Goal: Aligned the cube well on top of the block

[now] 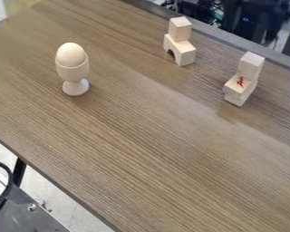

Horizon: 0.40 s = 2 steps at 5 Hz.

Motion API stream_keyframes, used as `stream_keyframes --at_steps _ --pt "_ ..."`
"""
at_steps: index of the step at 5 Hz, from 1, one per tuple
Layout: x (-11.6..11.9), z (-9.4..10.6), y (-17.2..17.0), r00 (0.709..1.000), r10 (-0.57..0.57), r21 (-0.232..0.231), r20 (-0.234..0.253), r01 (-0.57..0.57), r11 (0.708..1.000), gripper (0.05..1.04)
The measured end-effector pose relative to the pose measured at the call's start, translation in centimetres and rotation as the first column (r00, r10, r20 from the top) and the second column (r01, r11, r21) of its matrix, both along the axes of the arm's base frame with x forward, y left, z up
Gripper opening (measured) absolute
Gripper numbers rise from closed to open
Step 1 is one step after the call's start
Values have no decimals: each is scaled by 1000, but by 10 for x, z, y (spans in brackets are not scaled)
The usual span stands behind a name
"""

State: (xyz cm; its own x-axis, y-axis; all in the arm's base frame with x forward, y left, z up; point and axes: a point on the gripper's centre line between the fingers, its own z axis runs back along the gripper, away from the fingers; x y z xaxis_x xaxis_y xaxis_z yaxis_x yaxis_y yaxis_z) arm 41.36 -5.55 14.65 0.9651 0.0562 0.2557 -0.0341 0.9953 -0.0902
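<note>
At the upper middle, a pale wooden cube [180, 28] rests on the rear part of an arch-shaped wooden block [184, 53], whose front part extends past it. Farther right, another pale cube [251, 65] sits toward the back end of a block [236, 96] that carries a red mark on its upper face. This second pair appears to have a further layer low down, though its exact parts are hard to separate. Which pair the task means, I cannot tell.
A pale egg [71, 55] sits in a wooden egg cup [74, 74] at the upper left of the brown table [141, 149]. A grey rail runs along the table's back edge. Beyond the lower-left edge are a metal surface and a black cable.
</note>
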Motion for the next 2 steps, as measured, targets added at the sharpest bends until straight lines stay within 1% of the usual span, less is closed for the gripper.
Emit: stream_keyframes --at_steps 1,2 --pt "-6 7 16 988 -152 -5 -27 152 988 1001" --pt "-5 11 30 989 -143 -7 -24 143 990 1001"
